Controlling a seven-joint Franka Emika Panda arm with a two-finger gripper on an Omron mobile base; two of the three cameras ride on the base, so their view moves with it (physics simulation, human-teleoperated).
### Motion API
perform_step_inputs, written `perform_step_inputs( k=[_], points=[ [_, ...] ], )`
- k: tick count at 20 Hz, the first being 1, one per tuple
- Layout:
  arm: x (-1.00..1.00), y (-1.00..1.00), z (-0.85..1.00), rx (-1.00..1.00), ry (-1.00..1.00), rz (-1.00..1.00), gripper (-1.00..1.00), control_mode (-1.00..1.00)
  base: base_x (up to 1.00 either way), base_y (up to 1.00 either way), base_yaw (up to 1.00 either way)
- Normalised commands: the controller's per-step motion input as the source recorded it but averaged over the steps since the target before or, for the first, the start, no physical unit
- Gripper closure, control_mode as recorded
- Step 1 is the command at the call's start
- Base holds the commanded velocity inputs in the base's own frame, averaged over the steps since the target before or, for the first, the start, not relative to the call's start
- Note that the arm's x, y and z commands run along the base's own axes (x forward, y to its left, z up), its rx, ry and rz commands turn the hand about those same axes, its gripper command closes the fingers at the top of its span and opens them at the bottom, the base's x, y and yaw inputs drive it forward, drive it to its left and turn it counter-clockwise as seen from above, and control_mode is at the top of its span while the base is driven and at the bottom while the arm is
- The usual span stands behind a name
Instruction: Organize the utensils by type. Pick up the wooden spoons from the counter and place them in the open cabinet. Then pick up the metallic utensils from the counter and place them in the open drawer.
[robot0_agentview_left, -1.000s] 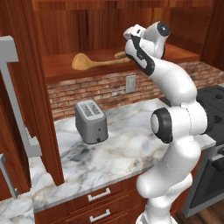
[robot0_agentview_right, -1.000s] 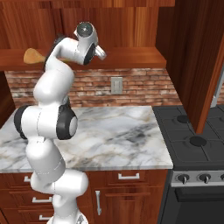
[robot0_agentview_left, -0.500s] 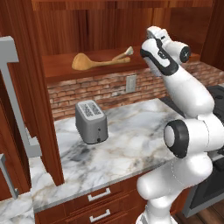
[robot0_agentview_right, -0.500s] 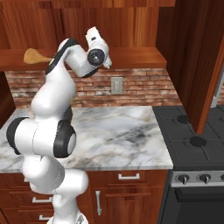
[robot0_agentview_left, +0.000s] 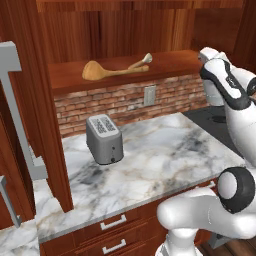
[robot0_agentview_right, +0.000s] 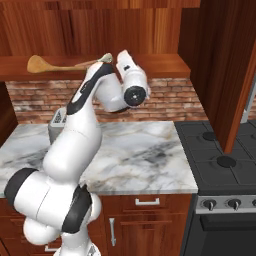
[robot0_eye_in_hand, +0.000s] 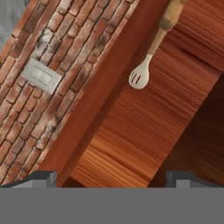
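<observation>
Where the open cabinet's shelf (robot0_agentview_left: 165, 65) runs above the brick backsplash (robot0_agentview_left: 125, 102), 2 wooden spoons lie on it: the larger orange-brown spoon (robot0_agentview_left: 100, 71) with its round bowl toward the left, and the smaller pale spoon (robot0_agentview_left: 141, 61) just to its right, its slotted head pointing right. In the hand view the smaller one shows its pale slotted head on the shelf floor. The 2 seem to touch or overlap at their handles, though I cannot tell which. The white marble counter (robot0_agentview_left: 165, 155) carries 1 grey toaster (robot0_agentview_left: 104, 138), and 1 wall outlet (robot0_agentview_left: 149, 95) sits in the brick. 1 black stove (robot0_agentview_right: 220, 165) adjoins the counter on the right.

The gripper (robot0_eye_in_hand: 111, 177) has its 2 fingertips spread wide apart and holds nothing.

Compared with 1 second ago, the arm has swung away from the shelf toward the right of the left base view, leaving both spoons fully uncovered; the spoons themselves have not shifted.
</observation>
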Motion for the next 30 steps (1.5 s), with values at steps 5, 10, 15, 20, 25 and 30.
perform_step_inputs(
  k=[5,10,15,20,25,30],
  points=[
    [-1.0,-0.32,-0.35,-0.48,0.0,0.0,-1.0,-1.0,0.0,0.0,0.0],
    [-1.0,-0.02,-0.62,-0.61,0.0,0.0,-1.0,-1.0,0.0,0.0,0.0],
    [-1.0,0.09,-0.52,-0.66,0.09,0.0,-1.0,-1.0,0.0,0.0,0.0],
    [-0.82,0.41,-0.17,-0.61,0.22,0.0,-1.0,-1.0,0.0,0.0,0.0],
    [-0.33,0.52,0.0,-0.6,0.34,0.01,-1.0,-1.0,0.0,0.0,0.0],
    [-0.12,0.57,-0.01,-0.59,0.4,0.05,-1.0,-1.0,0.0,0.0,0.0]
  ],
)
